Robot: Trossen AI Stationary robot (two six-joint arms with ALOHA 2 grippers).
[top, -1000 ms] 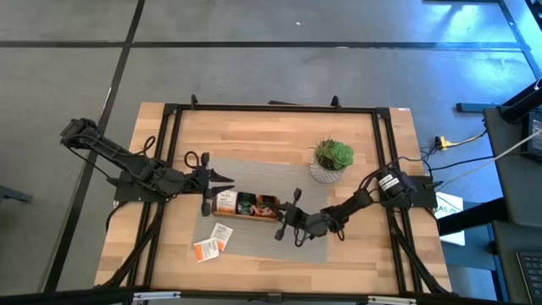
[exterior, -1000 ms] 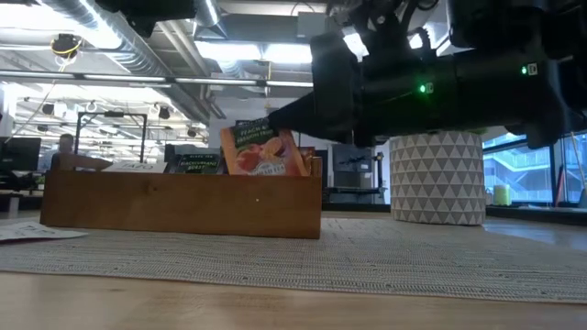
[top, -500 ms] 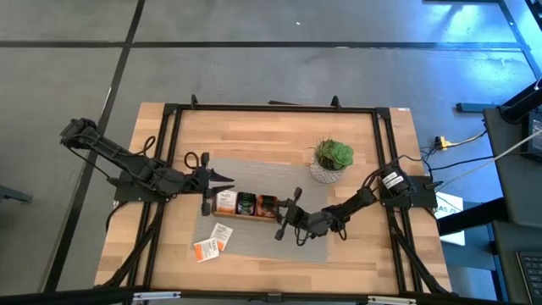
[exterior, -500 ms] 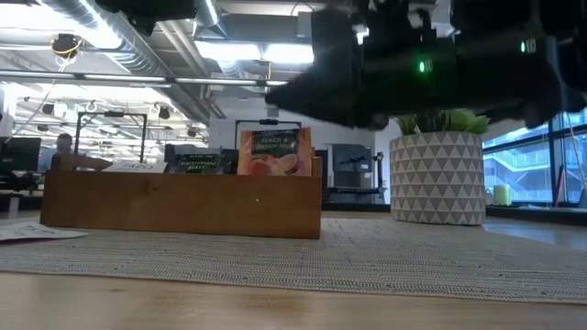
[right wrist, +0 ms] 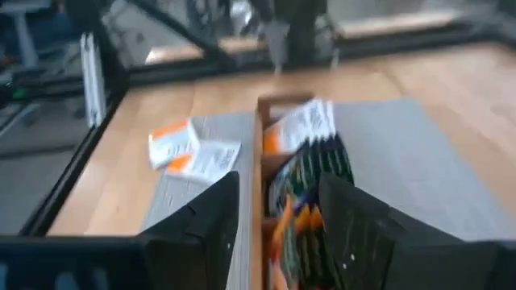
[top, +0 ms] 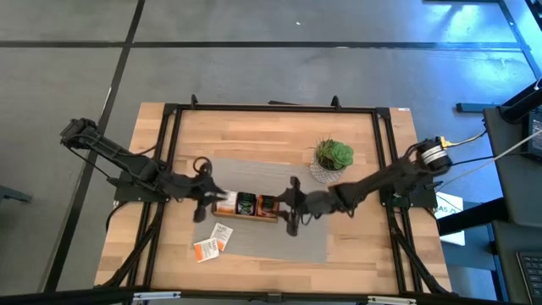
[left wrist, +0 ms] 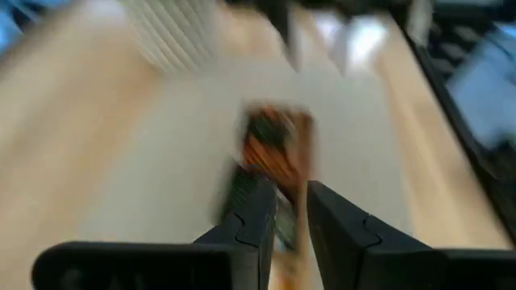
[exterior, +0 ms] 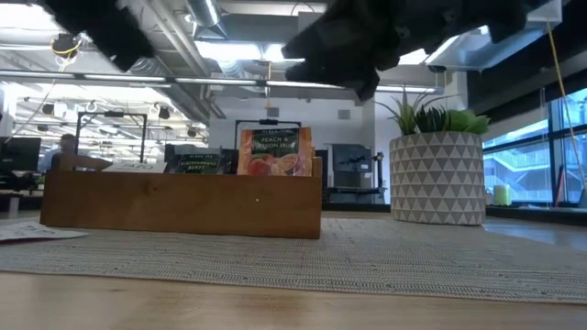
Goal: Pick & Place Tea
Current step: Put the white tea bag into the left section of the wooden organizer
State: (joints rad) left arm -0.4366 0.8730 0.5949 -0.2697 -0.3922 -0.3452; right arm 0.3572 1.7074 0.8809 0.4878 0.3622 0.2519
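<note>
Right gripper (top: pixel 292 206) lifted off tray (top: pixel 246 206), fingers apart, empty.

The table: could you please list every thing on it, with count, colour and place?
Wooden tray: one, brown, on the grey mat at the table's middle.
Tea sachets in the tray: several, white-orange, dark, red-orange, standing inside.
Loose tea sachets: two, white-and-orange, flat at the mat's near-left corner.
Mat: one, grey, under the tray.
Potted plant: one, green in a white patterned pot, behind the tray to the right.
Left hand: dark, over the tray's left end.
Right hand: dark, open and empty, at the tray's right end.
</note>
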